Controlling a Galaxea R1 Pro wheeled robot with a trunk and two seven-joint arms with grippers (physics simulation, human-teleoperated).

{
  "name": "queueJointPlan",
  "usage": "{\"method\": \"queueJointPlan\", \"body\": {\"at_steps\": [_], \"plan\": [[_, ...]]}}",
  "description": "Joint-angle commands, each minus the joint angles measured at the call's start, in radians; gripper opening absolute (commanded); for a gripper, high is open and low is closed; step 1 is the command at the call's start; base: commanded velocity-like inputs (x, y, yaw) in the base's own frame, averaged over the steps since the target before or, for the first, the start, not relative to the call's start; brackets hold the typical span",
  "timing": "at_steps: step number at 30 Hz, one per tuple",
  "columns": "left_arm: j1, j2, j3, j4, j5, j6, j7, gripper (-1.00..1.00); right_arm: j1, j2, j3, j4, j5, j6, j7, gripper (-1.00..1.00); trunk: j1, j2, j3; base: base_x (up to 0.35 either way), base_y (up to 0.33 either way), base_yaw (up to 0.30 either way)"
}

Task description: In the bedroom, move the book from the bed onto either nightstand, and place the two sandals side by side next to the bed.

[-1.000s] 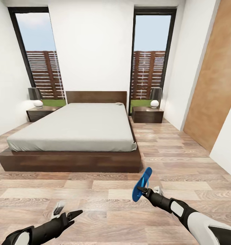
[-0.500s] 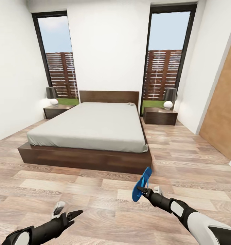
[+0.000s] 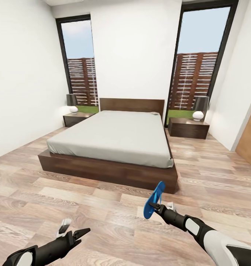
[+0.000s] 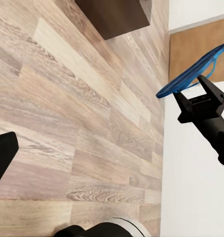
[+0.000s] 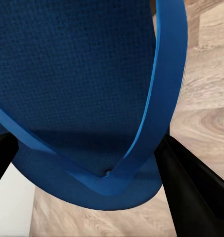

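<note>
**One sandal carried toward the bed**

The whole head view has slid since a second ago: the bed (image 3: 114, 142) now sits more to the right and the door is almost out of sight. So the robot has been turned and moved, not the room's things. It is judged that the sandal is being brought to a spot beside the bed.

The sandal (image 3: 155, 200) is held up in the air by the right pincer (image 3: 153, 205), which is gripping the sole by its two side edges. It stands almost on end, above the floor (image 3: 85, 199), near the bed's near right corner but well apart from it.

The left pincer (image 3: 72, 229) is seen low on the left, open and with nothing in it.

A small thing lies at the far right of the mattress; it may be the book (image 3: 154, 113), but it is too small to tell. A nightstand (image 3: 188, 128) stands just right of the bed.
</note>
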Motion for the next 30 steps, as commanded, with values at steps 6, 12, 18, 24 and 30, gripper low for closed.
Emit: {"method": "queueJointPlan", "body": {"at_steps": [6,12,18,24,30], "plan": [[-0.001,0.000,0.002,0.000,-0.001,0.005,-0.004,1.00,0.000,0.000,-0.010,0.000,0.000,0.010,0.004,-1.00,0.000,0.000,-0.001,0.000,0.000,0.227],[-0.001,0.000,0.002,0.000,-0.001,0.005,-0.003,1.00,0.000,0.000,-0.010,0.000,0.000,0.010,0.004,-1.00,0.000,0.000,-0.001,0.000,0.000,0.232],[-0.001,0.000,0.002,0.000,-0.001,0.005,-0.003,1.00,0.000,0.000,-0.010,0.000,0.000,0.010,0.004,-1.00,0.000,0.000,-0.001,0.000,0.000,0.239],[-0.001,0.000,0.002,0.000,-0.001,0.005,-0.004,1.00,0.000,0.000,-0.010,0.000,0.000,0.010,0.004,-1.00,0.000,0.000,-0.001,0.000,0.000,0.245],[-0.001,0.004,0.004,0.000,-0.001,0.006,-0.005,1.00,0.000,0.000,-0.010,-0.001,0.000,0.010,0.004,-1.00,0.000,0.000,-0.001,0.000,0.000,0.248]]}}
